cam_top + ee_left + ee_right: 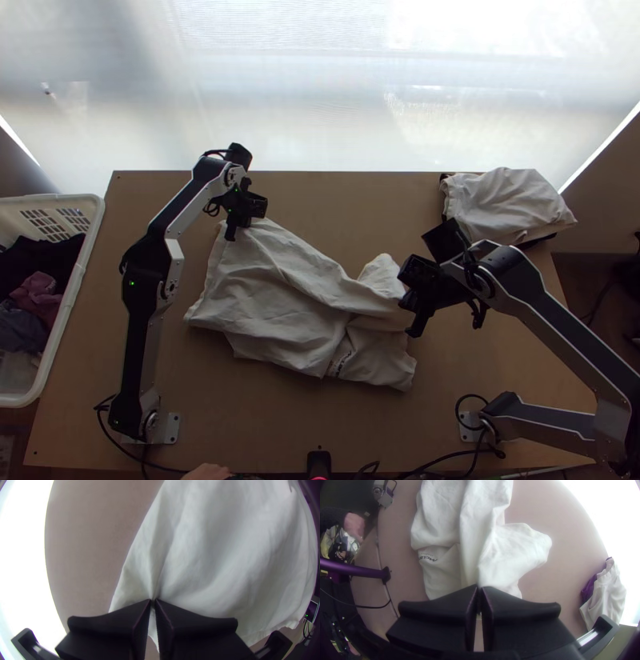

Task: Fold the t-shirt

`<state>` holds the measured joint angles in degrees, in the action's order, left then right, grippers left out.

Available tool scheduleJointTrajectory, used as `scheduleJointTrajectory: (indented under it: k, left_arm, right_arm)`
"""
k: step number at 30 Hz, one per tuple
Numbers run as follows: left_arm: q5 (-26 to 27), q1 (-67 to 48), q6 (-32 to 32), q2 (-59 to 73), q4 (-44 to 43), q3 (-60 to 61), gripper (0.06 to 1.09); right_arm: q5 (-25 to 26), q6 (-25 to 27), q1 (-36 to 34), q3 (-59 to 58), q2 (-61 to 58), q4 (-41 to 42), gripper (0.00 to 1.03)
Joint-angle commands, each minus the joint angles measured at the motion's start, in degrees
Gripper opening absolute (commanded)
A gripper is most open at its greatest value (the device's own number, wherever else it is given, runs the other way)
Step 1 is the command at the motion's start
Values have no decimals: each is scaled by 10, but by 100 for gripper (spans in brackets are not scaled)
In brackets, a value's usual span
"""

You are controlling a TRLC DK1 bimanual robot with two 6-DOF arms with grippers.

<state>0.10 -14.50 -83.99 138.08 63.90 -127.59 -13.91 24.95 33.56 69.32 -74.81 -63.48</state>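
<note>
Wooden table (336, 432), creased white t-shirt (280, 304), laundry basket (76, 272)

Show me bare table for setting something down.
Bare table lies between the left gripper and far-right cloth, also between the t-shirt and near edge. Crowded: the t-shirt's right end, at the right gripper.

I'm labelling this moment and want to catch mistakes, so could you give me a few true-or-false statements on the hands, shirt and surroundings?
1. The left hand pinches the t-shirt. True.
2. The right hand is wide open. False: its fingers are closed together at the shirt.
3. The t-shirt lies smooth and fully spread. False: it is creased and partly folded over.
4. Another pale garment lies at the table's far right corner. True.
</note>
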Motion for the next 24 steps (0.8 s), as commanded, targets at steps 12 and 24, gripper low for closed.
scheduleJointTrajectory:
  k: [12,24]
  left_arm:
    - [29,34,163,-182,17,-16,10]
    - [80,130,349,-406,76,-10,10]
  right_arm:
    - [0,-41,-25,89,-28,0,3]
    - [-26,-118,-112,280,-54,1,3]
